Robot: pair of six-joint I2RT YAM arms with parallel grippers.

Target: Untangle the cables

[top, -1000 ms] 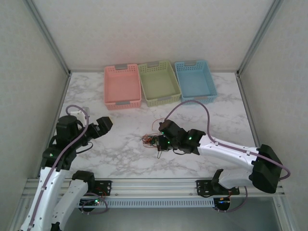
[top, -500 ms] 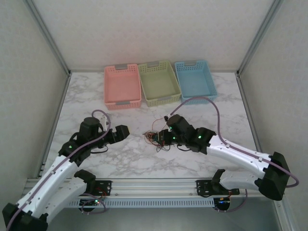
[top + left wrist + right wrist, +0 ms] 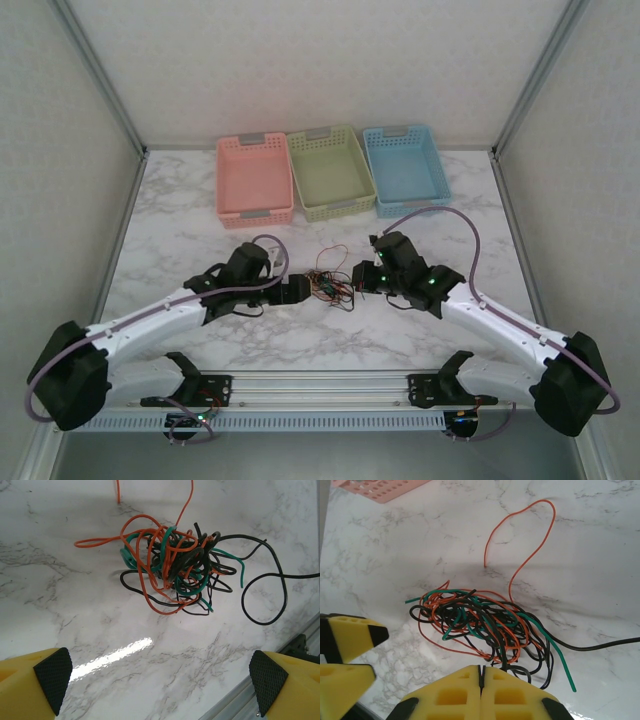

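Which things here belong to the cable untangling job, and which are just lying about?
Job: tangled bundle of thin orange, teal and black wires.
Lying about: pink plastic basket, green plastic basket, blue plastic basket, all empty.

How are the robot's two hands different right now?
The left hand is wide open; the right hand is shut tight. The left hand hovers at one side of the tangle; the right hand hovers about as close at the other side. Both have yellow fingers and point at the tangle.
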